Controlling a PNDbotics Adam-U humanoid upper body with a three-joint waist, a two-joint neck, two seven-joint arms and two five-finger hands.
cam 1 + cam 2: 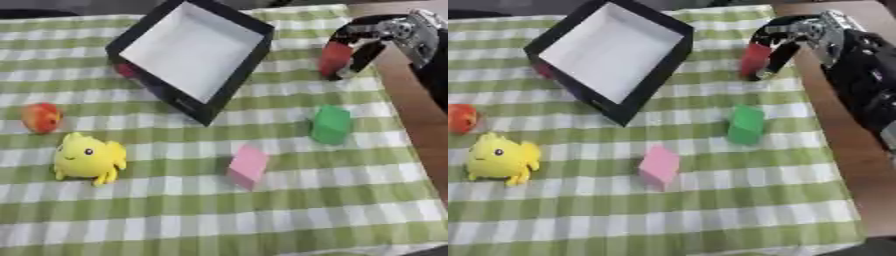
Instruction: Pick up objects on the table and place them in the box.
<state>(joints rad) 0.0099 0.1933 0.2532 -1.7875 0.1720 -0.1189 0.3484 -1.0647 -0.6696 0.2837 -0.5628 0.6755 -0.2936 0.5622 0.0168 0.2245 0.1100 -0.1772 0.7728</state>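
Observation:
My right hand (372, 37) comes in from the upper right, fingers curled round a red object (333, 58) held just over the cloth. The black box (192, 52) with a white inside sits tilted at the upper middle, nothing visible inside it. On the green checked cloth lie a green block (332, 124), a pink block (248, 165), a yellow toy animal (87, 158) and an orange-red round fruit (40, 117). A small red thing (126, 69) peeks out at the box's left edge. My left hand shows in neither view.
The cloth-covered table (262, 220) ends at the right, where bare brown wood (420, 115) shows. My right arm (864, 70) runs along that side.

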